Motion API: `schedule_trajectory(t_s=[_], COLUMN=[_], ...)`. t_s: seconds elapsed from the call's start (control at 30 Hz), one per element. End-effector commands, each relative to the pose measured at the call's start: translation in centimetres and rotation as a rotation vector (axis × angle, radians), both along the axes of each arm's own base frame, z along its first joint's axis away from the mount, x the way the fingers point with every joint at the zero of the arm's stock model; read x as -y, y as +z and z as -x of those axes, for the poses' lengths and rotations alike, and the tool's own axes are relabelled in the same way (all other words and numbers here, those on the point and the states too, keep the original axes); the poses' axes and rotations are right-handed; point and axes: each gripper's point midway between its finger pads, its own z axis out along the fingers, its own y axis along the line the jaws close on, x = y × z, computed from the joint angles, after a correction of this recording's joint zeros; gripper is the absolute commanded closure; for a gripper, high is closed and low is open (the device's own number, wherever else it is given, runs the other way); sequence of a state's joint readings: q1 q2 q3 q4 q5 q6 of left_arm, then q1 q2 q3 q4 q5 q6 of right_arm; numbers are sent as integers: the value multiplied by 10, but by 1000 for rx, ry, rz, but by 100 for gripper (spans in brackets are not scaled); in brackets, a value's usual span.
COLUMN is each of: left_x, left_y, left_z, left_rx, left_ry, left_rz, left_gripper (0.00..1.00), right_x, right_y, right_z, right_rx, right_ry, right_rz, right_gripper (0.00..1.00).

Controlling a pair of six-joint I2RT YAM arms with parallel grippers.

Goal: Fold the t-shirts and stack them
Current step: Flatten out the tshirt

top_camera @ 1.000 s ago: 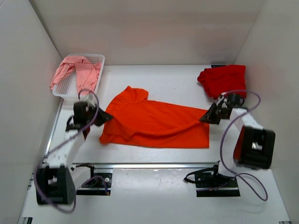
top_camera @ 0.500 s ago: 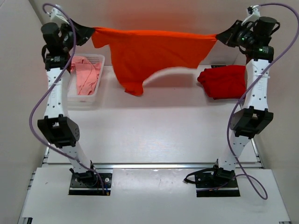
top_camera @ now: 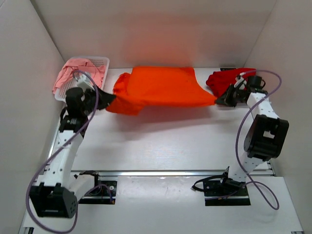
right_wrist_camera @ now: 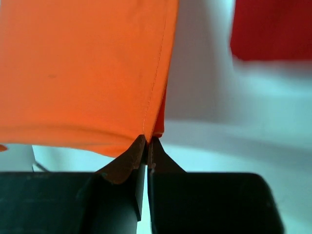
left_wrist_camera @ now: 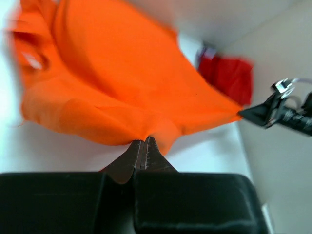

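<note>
Here, orange t-shirt point(top_camera: 161, 87) spans left pincer point(top_camera: 108, 97), right pincer point(top_camera: 220, 101).

the top camera sits high above and behind the two arms point(top_camera: 66, 146), looking down and forward to the back wall point(top_camera: 156, 34). it is the far view and takes in the whole surface point(top_camera: 161, 146), edge to edge. the left wrist camera rides just behind the left claw point(left_wrist_camera: 142, 142), very close, looking along its fingers and across toward the right edge, where the right claw point(left_wrist_camera: 246, 113) shows. the right wrist camera sits as close behind its own claw, looking down past the fingertips toward the far right corner. all three views share the orange shirt point(top_camera: 161, 85) and the red shirt point(top_camera: 229, 80).
</note>
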State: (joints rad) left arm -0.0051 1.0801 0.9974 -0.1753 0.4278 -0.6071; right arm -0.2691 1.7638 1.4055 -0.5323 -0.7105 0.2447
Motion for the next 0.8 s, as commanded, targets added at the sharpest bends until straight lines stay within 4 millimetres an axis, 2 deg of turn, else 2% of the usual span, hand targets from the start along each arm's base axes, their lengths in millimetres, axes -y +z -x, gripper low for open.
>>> schedule_trajectory(t_s=[0.0, 0.03, 0.07, 0.13, 0.2, 0.23, 0.27, 0.3, 0.33, 0.37, 0.47, 0.5, 0.57, 0.7, 0.77], left_x=[0, -5, -8, -14, -13, -13, -7, -5, -1, 1, 3, 5, 4, -5, -5], left_y=[-31, -30, -31, -9, 32, 59, 65, 93, 111, 119, 182, 190, 220, 252, 250], left_z=[42, 51, 57, 63, 56, 55, 51, 53, 53, 52, 63, 66, 77, 99, 102], left_rx=[-36, -33, -51, -14, 56, 109, 118, 177, 213, 227, 371, 391, 465, 554, 553], left_ry=[11, 32, 49, 73, 81, 86, 60, 53, 34, 19, 20, 12, 22, 79, 84], left_rz=[-150, -160, -170, -232, -247, -239, -240, -233, -235, -231, -263, -272, -314, -356, -372], left_gripper=[100, 100, 100, 100, 100, 100, 100, 100, 100, 100, 100, 100, 100, 100, 100], right_x=[6, 2, 0, -7, -12, -16, -13, -22, -22, -24, -30, -27, -26, -28, -29], right_y=[13, 8, 12, 39, 71, 100, 124, 142, 164, 188, 229, 236, 251, 286, 303], right_z=[38, 54, 59, 74, 74, 77, 76, 78, 80, 84, 96, 99, 113, 140, 149], right_rx=[89, 71, 93, 162, 273, 357, 434, 490, 553, 624, 725, 744, 781, 869, 905], right_ry=[-4, 4, 22, 36, 41, 37, 8, 18, -4, -25, -43, -52, -64, -79, -86], right_rz=[76, 66, 75, 111, 181, 225, 274, 287, 319, 346, 345, 349, 348, 368, 383], right_gripper=[100, 100, 100, 100, 100, 100, 100, 100, 100, 100, 100, 100, 100, 100, 100])
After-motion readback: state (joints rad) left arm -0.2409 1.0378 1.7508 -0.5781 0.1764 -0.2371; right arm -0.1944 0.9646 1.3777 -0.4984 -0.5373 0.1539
